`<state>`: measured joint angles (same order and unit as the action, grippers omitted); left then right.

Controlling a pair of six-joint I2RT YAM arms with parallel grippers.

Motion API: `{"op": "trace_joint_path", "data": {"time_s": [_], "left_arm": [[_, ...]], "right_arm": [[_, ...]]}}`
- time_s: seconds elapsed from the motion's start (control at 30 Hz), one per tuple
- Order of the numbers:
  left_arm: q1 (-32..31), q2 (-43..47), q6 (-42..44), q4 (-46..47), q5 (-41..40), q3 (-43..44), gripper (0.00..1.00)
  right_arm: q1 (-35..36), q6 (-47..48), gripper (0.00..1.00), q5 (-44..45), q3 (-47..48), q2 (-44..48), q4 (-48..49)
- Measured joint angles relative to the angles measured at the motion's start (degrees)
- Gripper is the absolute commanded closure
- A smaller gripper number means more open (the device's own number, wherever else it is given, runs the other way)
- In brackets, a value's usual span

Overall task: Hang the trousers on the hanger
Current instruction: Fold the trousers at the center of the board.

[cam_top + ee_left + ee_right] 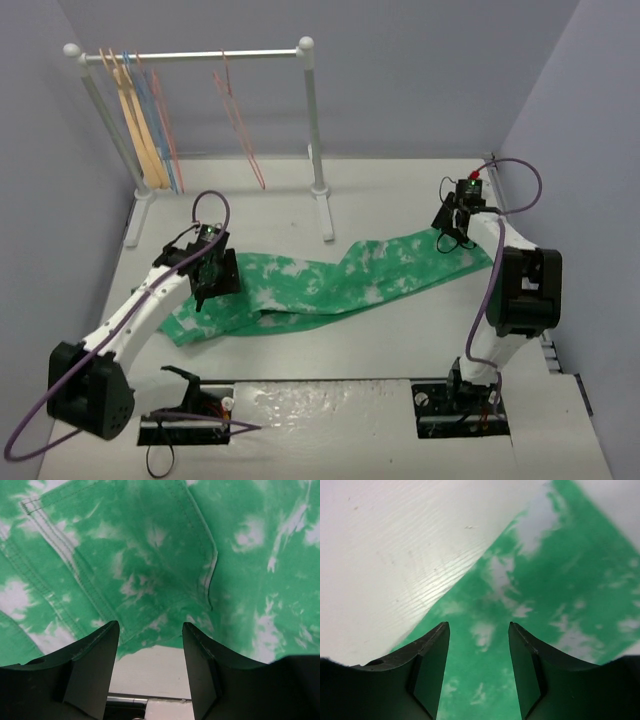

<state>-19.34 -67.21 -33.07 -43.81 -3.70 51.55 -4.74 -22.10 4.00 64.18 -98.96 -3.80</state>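
Note:
The green tie-dye trousers [330, 282] lie flat across the table from near left to far right. My left gripper [211, 274] hovers over their left end. In the left wrist view it [150, 626] is open, with the cloth's edge [150, 570] and bare table between its fingers. Over the trousers' right end sits my right gripper [449, 237]. Seen from its wrist, it [479, 626] is open just above the green cloth [555, 590], with nothing held. The thin pink hanger [238, 120] hangs alone on the white rail at the back.
A white clothes rack [312, 120] stands at the back, its foot [326, 218] near the trousers' middle. A tan wooden hanger [138, 125] and light blue wire hangers [157, 120] hang at its left end. Walls close in on three sides.

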Motion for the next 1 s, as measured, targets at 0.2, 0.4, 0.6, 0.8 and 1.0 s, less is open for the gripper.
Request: {"op": "trace_joint_path", "data": {"time_s": [0.2,0.4,0.6,0.8,1.0], "left_arm": [[0.03,-7.8,-2.44,3.9,1.78,0.0,0.5],[0.57,-8.65,-3.72,3.93,2.02,1.11,0.5],[2.63,-7.08,-4.54,2.48,1.11,4.48,0.5],[2.87,-0.85,-8.41,0.2,0.24,3.45,0.47],[2.87,4.99,-15.64,-0.5,0.88,-6.75,0.45]], "right_arm": [[-0.55,-3.57,0.55,-6.66,-6.08,-3.93,7.83],[-10.45,-8.47,0.55,-12.07,-5.58,-6.18,13.07],[-18.48,-8.12,0.55,-6.9,0.31,-9.47,9.55],[-17.91,-7.48,0.53,-4.47,2.68,-10.38,6.64],[-14.72,-6.3,0.53,-4.72,2.95,-10.38,5.73]]}}
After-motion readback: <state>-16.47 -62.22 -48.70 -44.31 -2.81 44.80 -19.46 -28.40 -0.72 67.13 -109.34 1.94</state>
